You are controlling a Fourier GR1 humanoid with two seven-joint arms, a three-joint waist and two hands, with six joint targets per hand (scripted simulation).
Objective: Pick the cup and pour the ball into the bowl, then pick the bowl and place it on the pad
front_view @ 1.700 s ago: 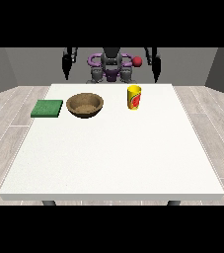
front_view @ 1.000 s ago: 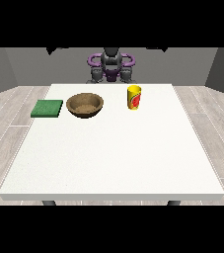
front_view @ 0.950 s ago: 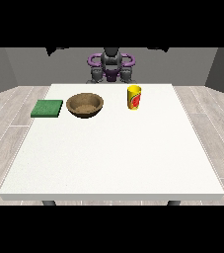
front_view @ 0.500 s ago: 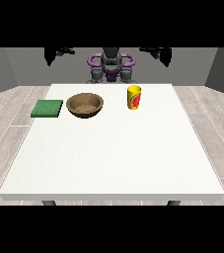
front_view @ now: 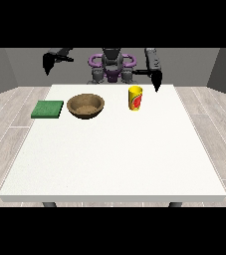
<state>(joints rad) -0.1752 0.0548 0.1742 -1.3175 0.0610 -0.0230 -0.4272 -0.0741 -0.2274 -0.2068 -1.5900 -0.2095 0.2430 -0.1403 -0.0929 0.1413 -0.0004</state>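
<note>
One front view shows the yellow cup [front_view: 135,97] upright at the bowl's [front_view: 85,105] three o'clock, likely light, rigid, best gripped round its side, while the hand at the view's right [front_view: 156,79] hangs empty, its finger spread unclear.

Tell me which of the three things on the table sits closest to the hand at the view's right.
The yellow cup: it stands just below and inward of that hand, while the wooden bowl and green pad lie farther toward the view's left.
</note>
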